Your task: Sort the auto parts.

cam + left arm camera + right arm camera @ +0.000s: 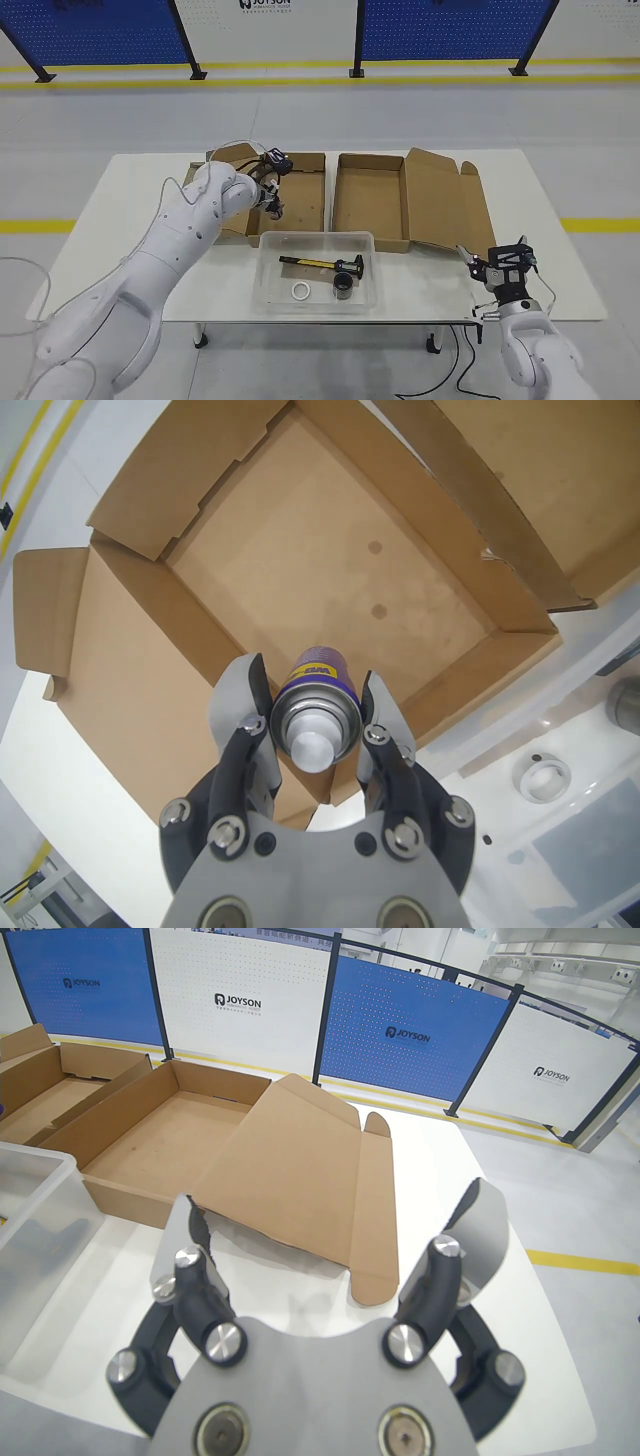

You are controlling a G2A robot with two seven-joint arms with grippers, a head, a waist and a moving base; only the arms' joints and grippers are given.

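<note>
My left gripper [314, 695] is shut on a purple spray can [316, 700], holding it upright above the near edge of the left cardboard box [320, 565]; in the top view that gripper [272, 208] hangs over the left box [300, 200]. A clear plastic bin [318, 240] at the table's front holds a yellow and black caliper, a dark cylinder [343, 285] and a white ring [300, 291]. At the table's front right corner my right gripper [497, 262] stands open with nothing between its fingers, near the right box's flap [300, 1188].
The right cardboard box [368, 200] lies open with its lid [445, 200] spread toward the right. The bin's wall [30, 1208] stands well to the left of my right gripper. Blue and white fence panels [240, 1003] run behind the table.
</note>
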